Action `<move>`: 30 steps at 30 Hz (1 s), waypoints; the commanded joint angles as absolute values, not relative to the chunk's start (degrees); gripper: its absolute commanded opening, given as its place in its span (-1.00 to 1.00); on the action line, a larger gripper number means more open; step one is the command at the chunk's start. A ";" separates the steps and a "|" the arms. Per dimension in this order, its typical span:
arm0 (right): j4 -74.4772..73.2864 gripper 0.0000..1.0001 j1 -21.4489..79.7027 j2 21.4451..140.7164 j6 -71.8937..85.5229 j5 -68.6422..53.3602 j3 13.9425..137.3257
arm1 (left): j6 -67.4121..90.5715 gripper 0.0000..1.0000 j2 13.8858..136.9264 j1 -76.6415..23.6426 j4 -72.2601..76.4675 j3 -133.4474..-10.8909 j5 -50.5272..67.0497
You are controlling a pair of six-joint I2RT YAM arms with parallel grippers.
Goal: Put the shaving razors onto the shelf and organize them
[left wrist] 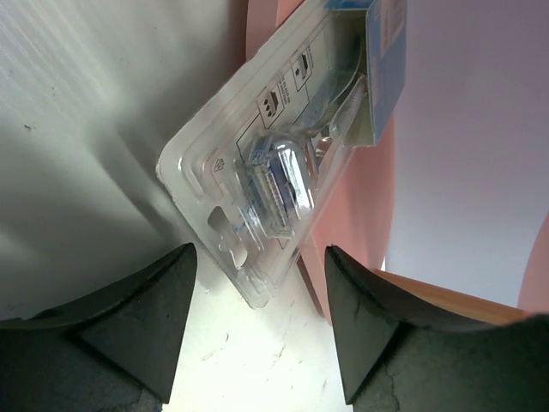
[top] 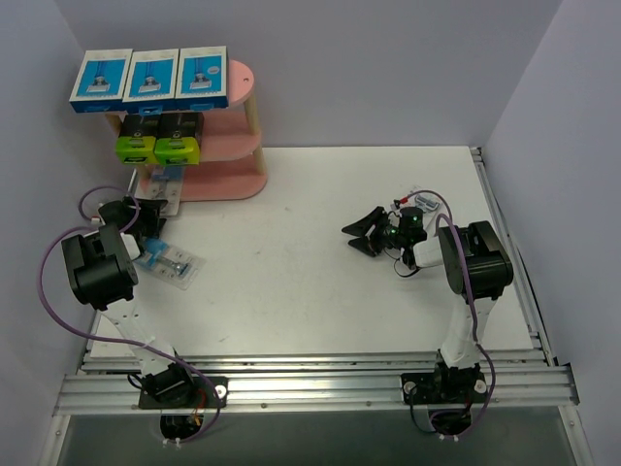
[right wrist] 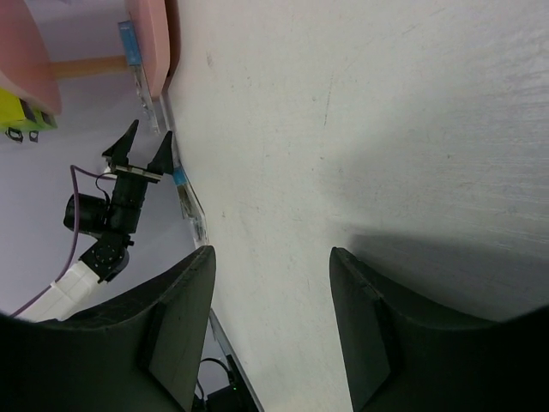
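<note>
Clear blister pack (left wrist: 274, 172) is seen at the pink shelf (left wrist: 364, 215) before the spread left hand (left wrist: 262, 250); the right hand (right wrist: 273, 251) is likewise spread.

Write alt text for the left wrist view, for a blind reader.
A clear blister pack holding a razor and a blue card lies partly on the pink shelf board, its near end jutting out over the white table. The left gripper is open, its black fingers flanking the pack's near end.
</note>
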State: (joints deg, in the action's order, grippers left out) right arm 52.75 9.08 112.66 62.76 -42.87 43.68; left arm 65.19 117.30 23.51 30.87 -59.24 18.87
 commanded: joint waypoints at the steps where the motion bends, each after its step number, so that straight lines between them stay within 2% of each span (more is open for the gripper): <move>1: 52.12 0.03 9.32 109.51 61.09 -43.24 44.21 | 62.50 0.42 116.90 23.73 29.27 -60.56 18.81; 4: 51.15 0.04 9.23 108.90 60.38 -43.07 43.77 | 61.44 0.53 116.28 23.73 28.74 -60.56 18.63; 12: 51.33 0.04 9.14 109.34 60.29 -43.24 43.24 | 60.91 0.54 115.84 23.64 28.21 -60.91 18.28; 30: 52.56 0.03 8.70 113.11 60.21 -44.30 44.73 | 65.48 0.30 116.80 21.18 30.41 -64.15 16.79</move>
State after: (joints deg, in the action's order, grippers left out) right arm 51.31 9.02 112.53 61.32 -42.92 43.57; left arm 64.62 117.23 21.56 28.95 -60.90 17.91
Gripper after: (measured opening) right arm 0.518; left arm 0.656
